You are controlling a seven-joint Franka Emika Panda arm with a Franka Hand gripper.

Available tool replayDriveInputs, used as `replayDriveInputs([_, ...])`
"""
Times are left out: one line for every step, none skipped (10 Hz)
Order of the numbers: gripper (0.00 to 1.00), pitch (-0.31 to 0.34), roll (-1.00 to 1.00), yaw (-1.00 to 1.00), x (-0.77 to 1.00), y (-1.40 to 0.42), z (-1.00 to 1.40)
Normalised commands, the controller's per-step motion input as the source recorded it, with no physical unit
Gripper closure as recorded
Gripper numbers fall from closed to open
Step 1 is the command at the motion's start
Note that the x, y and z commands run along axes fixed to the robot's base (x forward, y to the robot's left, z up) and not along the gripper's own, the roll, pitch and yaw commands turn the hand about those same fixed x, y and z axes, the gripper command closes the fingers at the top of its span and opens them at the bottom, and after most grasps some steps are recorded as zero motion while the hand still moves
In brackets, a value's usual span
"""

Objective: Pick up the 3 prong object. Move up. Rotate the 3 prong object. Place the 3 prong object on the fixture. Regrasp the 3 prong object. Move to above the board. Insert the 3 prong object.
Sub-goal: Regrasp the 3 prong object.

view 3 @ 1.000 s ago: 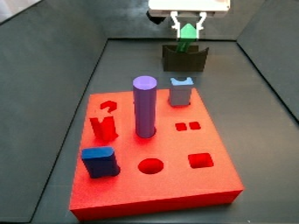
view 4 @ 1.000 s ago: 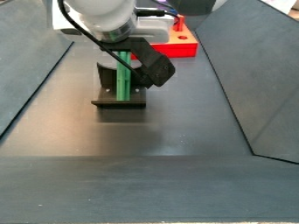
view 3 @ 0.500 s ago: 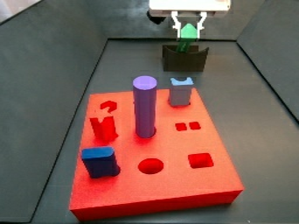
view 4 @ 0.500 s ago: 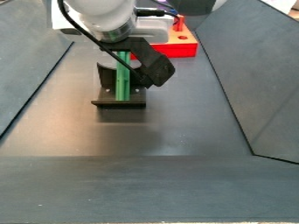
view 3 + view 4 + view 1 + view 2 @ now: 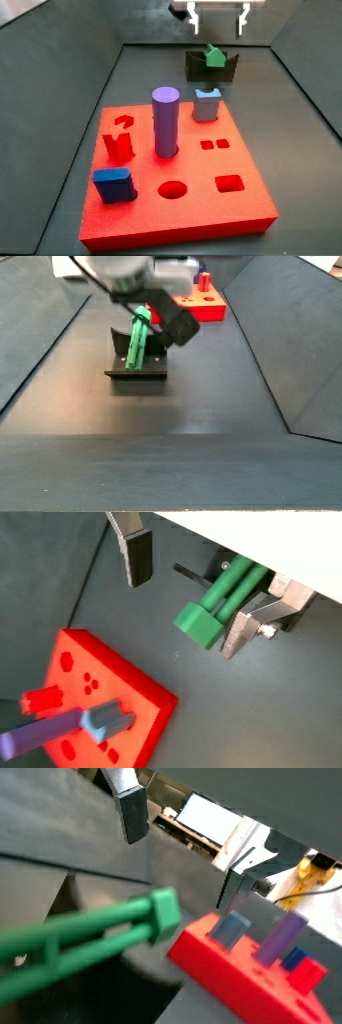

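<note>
The green 3 prong object (image 5: 211,55) rests tilted in the notch of the dark fixture (image 5: 211,68) at the far end of the floor. In a side view the 3 prong object (image 5: 138,336) leans on the fixture (image 5: 136,368). My gripper (image 5: 219,18) hangs open above it and holds nothing. In both wrist views the silver fingers (image 5: 132,552) stand wide apart, and the 3 prong object (image 5: 218,604) lies below, close to one finger. The red board (image 5: 187,195) lies nearer, with pegs standing on it.
On the board stand a purple cylinder (image 5: 164,120), a light-blue block (image 5: 206,104), a red forked piece (image 5: 119,146) and a dark blue block (image 5: 112,185). Sloping dark walls (image 5: 67,110) close in the floor on both sides.
The gripper has opened, let go of the 3 prong object and risen. The piece stays on the fixture, now leaning over.
</note>
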Motion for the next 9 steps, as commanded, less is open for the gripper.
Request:
replayDriveInputs([0.00, 0.007, 0.02, 0.07, -0.03, 0.00, 1.00])
replayDriveInputs([0.00, 0.033, 0.03, 0.06, -0.03, 0.00, 1.00])
replayDriveInputs([0.00, 0.057, 0.03, 0.05, -0.03, 0.01, 0.87])
replayDriveInputs([0.00, 0.083, 0.03, 0.03, -0.03, 0.01, 0.61])
replayDriveInputs([0.00, 0.103, 0.04, 0.01, -0.02, 0.01, 0.35])
replayDriveInputs([0.00, 0.073, 1.00, 0.03, 0.14, -0.76, 0.65])
replayDriveInputs([0.00, 0.073, 1.00, 0.03, 0.15, -0.74, 0.50])
replayDriveInputs([0.00, 0.069, 1.00, 0.03, 0.07, -0.54, 0.30])
replayDriveInputs([0.00, 0.065, 1.00, 0.03, 0.02, -0.34, 0.15])
